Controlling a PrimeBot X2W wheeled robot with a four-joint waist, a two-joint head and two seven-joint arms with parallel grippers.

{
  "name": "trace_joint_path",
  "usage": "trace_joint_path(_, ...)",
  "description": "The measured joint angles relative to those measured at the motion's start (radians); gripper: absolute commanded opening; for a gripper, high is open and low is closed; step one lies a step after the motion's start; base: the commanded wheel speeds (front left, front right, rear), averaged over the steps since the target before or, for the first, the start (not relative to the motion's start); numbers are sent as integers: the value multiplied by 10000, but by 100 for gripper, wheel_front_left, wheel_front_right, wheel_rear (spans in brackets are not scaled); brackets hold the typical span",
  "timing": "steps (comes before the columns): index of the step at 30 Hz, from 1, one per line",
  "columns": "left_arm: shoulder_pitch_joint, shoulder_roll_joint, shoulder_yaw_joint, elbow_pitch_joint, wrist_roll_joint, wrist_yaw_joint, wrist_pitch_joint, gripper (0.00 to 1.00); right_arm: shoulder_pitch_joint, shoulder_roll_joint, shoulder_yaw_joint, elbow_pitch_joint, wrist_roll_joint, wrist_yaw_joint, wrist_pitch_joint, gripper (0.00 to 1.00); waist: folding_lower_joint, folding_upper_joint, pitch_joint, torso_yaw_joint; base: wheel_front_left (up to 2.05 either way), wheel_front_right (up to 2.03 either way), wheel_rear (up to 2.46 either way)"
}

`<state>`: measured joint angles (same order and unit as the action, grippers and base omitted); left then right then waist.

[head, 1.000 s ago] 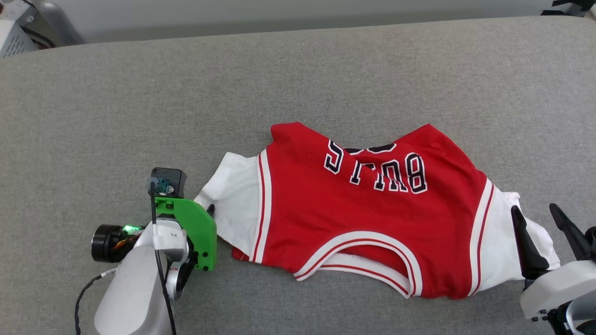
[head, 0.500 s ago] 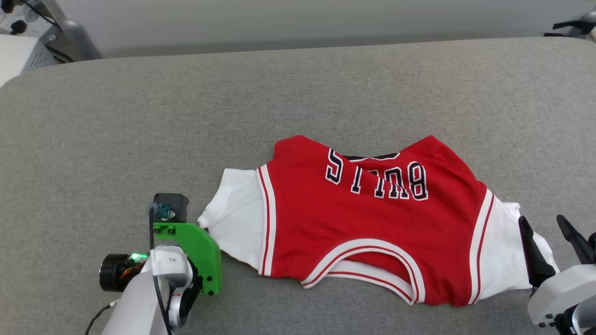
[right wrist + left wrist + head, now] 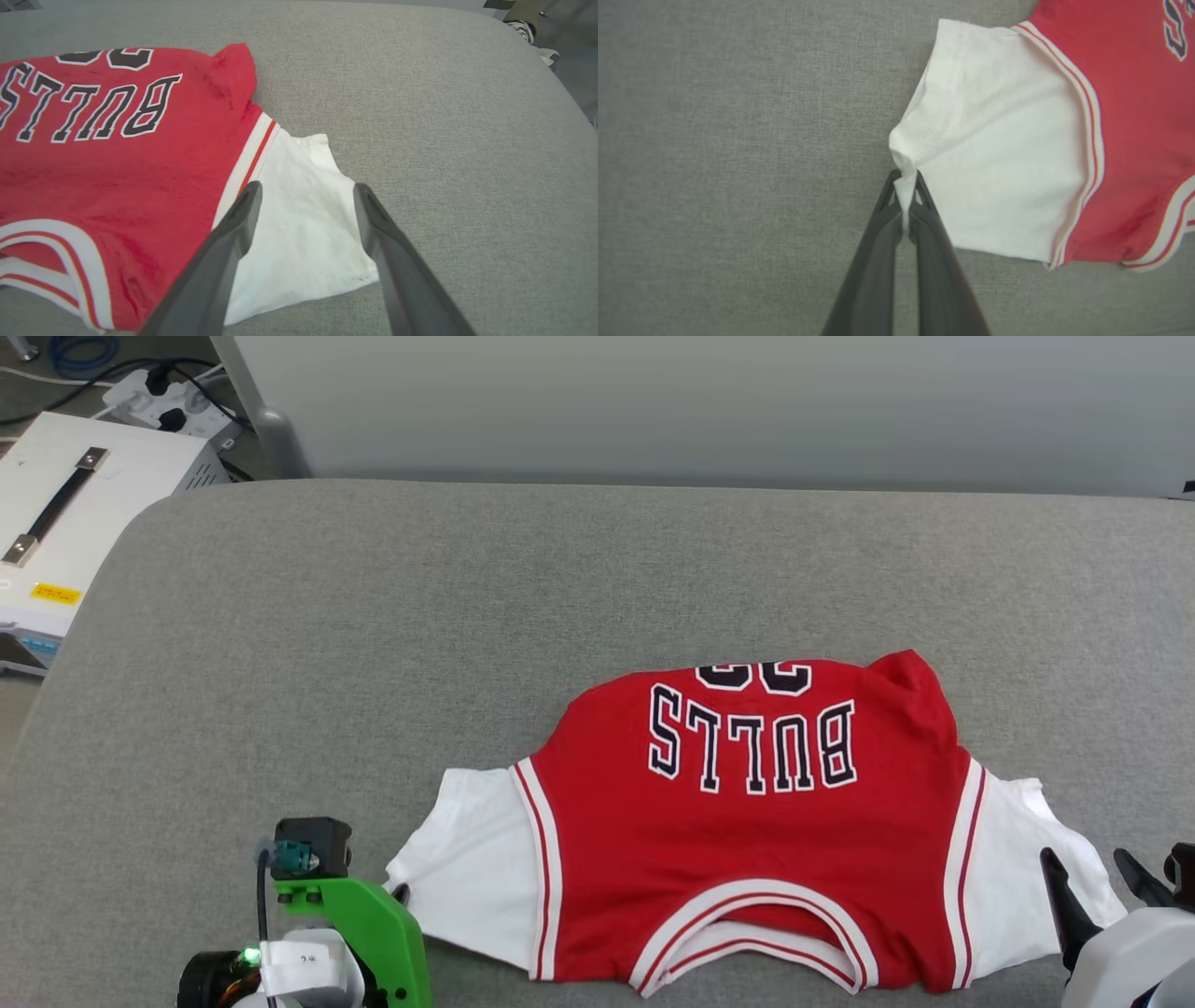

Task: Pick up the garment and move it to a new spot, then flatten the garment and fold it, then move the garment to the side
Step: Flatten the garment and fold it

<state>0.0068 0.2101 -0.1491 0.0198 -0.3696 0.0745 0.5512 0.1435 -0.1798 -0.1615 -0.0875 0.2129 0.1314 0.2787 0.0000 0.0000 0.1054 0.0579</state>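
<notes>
I'm looking at a gray fabric tabletop (image 3: 373, 616), a pale wall (image 3: 653, 401) behind it, and a white equipment case (image 3: 121, 495) and power strip (image 3: 161, 398) at left.

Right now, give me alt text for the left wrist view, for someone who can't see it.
The left claw is shut on the pinched edge of a white sleeve of the garment, a red jersey with white-and-red striped trim lying to the right on a grey fabric surface. Black lettering shows at the top right corner.
</notes>
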Motion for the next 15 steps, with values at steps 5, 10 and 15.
trace_joint_path(5, 40, 36, -169, 596, 2, -96, -105, 0, 0, -4, -8, 27, -25, 0, 265, 100, 0, 0, -30, 48, 0, 0, 0)
trace_joint_path(10, -105, 40, -420, 1647, 232, -234, -635, 100, 0, -82, 10, 38, -13, 0, 420, 100, 0, 0, -35, 73, 0, 0, 0)
trace_joint_path(15, -454, 8, -405, 1868, 355, -236, -1718, 100, 21, -238, -36, -17, 46, 0, 696, 100, 0, 0, -159, 214, 0, 0, 0)
